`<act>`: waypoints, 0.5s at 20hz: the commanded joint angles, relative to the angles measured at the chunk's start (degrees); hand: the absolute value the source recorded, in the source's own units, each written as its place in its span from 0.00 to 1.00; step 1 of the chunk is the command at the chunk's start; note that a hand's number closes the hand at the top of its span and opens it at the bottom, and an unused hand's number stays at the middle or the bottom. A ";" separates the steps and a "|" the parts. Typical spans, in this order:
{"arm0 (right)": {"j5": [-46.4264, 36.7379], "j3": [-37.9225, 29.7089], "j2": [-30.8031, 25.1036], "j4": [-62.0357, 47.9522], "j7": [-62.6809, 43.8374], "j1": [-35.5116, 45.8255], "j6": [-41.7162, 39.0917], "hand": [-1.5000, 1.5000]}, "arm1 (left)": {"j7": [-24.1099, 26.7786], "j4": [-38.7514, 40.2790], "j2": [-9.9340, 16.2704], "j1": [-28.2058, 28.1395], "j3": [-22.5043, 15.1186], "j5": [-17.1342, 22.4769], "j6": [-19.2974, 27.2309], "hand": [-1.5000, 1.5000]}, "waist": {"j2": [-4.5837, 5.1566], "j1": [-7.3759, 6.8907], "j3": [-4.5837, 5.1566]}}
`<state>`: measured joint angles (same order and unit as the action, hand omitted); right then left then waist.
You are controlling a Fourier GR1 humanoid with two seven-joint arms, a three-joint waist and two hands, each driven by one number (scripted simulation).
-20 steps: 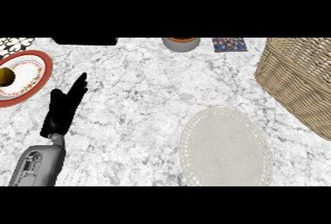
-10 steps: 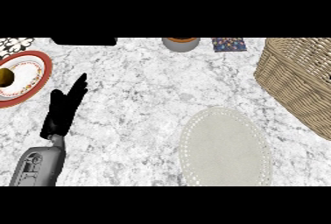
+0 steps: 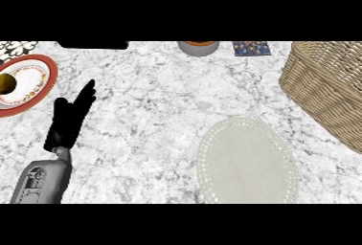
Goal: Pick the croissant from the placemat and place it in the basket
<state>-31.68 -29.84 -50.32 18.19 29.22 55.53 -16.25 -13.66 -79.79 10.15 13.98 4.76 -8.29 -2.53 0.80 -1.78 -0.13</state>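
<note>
- Nearest the lower edge, at the left, a grey forearm [image 3: 41, 182] comes up onto the white-and-grey marbled bench [image 3: 155, 110].
- Just beyond it, the black left hand [image 3: 69, 119] lies over the bench with its fingers straight and pointing away toward the top of the view; it has hold of nothing.
- Toward the lower right of centre lies the placemat [image 3: 245, 160], a pale oval with a dotted border, its surface bare; no croissant shows on it or anywhere else in the head view.
- Well apart from the hand, at the right edge, stands the basket [image 3: 329, 88], woven from tan wicker, cut off by the frame; only part of its inside wall can be seen from here.
- At the left edge, farther than the hand and near its fingertips without touching, sits a plate [image 3: 32, 86] with a red rim and a light patterned centre, carrying a yellowish-brown item [image 3: 5, 82] that is partly cut off.
- Along the far edge, from left to right: a black-and-white patterned piece [image 3: 16, 47] in the corner, a dark flat object [image 3: 92, 44], a grey round container [image 3: 198, 48] with an orange-brown top, and a small dark card or packet [image 3: 252, 48] with a multicoloured print.
- No writing, brand or label can be read on any of these.
- The right hand does not show.
</note>
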 commanded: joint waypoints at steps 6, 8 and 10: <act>3.98 -6.21 -11.94 -8.26 -3.23 -2.38 -4.41 0.00 | 1.59 1.27 -0.23 0.98 0.02 -0.42 0.33 0.50 | 0.78 -0.76 -0.21; 4.29 -6.61 -14.49 -8.69 0.63 -5.98 -7.14 0.00 | 0.11 0.16 1.89 0.26 1.45 1.88 -2.55 0.50 | 0.60 -0.66 -0.30; 5.13 -7.72 -15.25 -9.41 0.82 -6.29 -7.02 0.00 | 1.09 -0.21 -1.24 0.40 -1.07 -0.50 0.34 0.50 | 0.93 -0.99 -0.43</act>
